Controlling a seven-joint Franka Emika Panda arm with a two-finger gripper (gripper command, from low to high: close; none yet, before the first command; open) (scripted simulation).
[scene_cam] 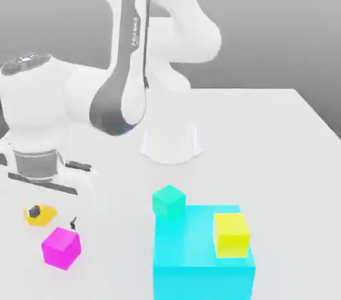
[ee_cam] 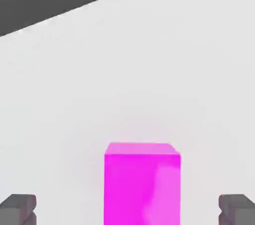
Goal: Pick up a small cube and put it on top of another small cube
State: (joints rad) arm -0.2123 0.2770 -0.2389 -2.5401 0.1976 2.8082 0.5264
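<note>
Pincer [ee_cam: 127, 210] fingers wide apart, magenta-pink cube [ee_cam: 142, 184] between them untouched, on white table [ee_cam: 149, 69].

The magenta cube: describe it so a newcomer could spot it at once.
Start at the big cyan block on the white table. Look toward the exterior view's left: the small magenta-pink cube sits there beside a small orange object. The other cubes are teal and yellow.

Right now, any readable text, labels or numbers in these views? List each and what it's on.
One marking: small dark lettering running lengthwise down the grey panel of the arm link in the exterior view, too blurred to read.
None on the magenta cube, teal cube, yellow cube, cyan block or table.
</note>
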